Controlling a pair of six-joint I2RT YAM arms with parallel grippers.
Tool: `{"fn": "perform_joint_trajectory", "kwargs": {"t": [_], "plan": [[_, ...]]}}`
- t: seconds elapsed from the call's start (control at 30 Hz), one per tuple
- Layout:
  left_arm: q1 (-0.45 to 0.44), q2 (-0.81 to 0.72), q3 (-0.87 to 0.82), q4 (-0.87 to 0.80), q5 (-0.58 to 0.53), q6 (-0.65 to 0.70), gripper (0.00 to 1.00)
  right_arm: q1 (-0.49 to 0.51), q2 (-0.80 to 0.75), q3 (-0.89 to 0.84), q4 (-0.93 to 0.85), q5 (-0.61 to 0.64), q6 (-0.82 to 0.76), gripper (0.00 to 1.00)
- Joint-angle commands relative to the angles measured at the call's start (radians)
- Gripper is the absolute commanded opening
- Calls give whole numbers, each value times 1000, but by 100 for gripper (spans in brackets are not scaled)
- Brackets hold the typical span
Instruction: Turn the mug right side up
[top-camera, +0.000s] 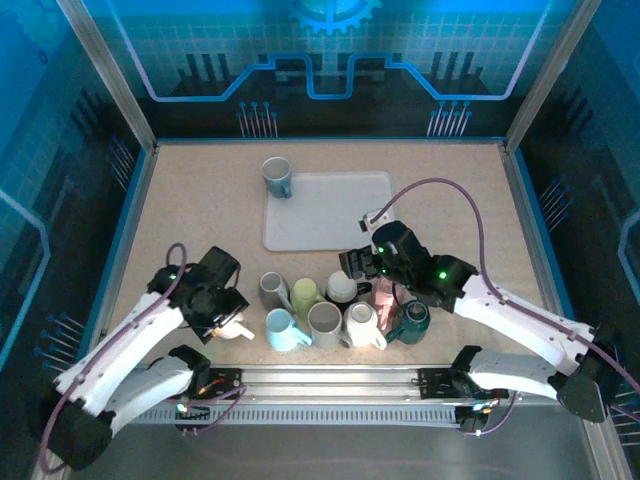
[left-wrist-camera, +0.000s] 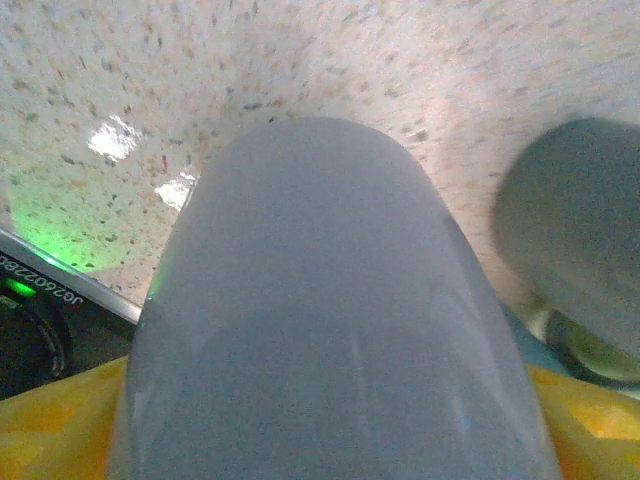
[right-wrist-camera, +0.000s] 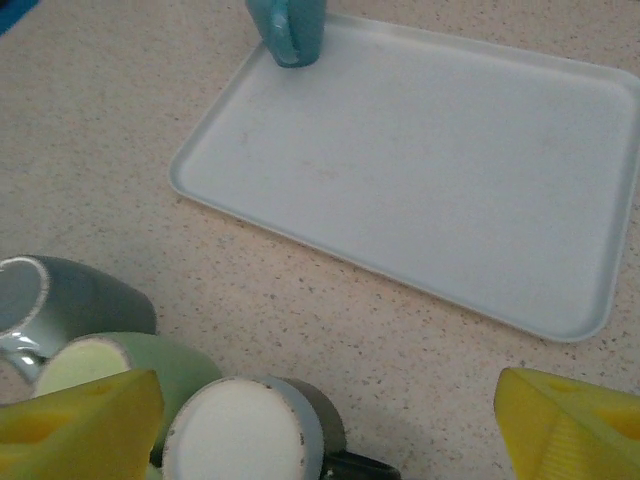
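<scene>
A pale grey-white mug (left-wrist-camera: 330, 300) sits between the yellow pads (left-wrist-camera: 50, 420) of my left gripper (left-wrist-camera: 330, 430), which is shut on its sides. In the top view this mug (top-camera: 240, 327) is at the left end of the mug cluster, under the left gripper (top-camera: 222, 312); I cannot tell which way up it is. My right gripper (top-camera: 352, 266) hangs open over the cluster, nothing between its yellow fingertips (right-wrist-camera: 80, 425). Just below it, a mug with a white base (right-wrist-camera: 245, 435) stands upside down.
Several more mugs crowd the front middle: grey (top-camera: 272, 290), green (top-camera: 305, 293), blue (top-camera: 283, 330), pink (top-camera: 385, 292), dark teal (top-camera: 410, 320). A pale tray (top-camera: 330, 215) lies behind them, with a teal mug (top-camera: 277, 177) upright at its far left corner.
</scene>
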Motion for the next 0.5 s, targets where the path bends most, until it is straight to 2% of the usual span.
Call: {"fn": "perform_joint_trajectory", "kwargs": {"t": [0.0, 0.1, 0.23, 0.37, 0.47], "plan": [[10, -64, 131, -149, -98, 46, 64, 16, -48, 31, 49, -55, -38, 84], [10, -133, 230, -133, -151, 156, 62, 16, -65, 22, 93, -127, -66, 83], [10, -235, 319, 13, -150, 334, 58, 16, -68, 25, 131, -197, -60, 83], [8, -303, 299, 337, 32, 517, 59, 17, -42, 42, 186, -316, -39, 79], [4, -337, 214, 633, 199, 575, 59, 5, -28, 50, 219, -413, 20, 78]]}}
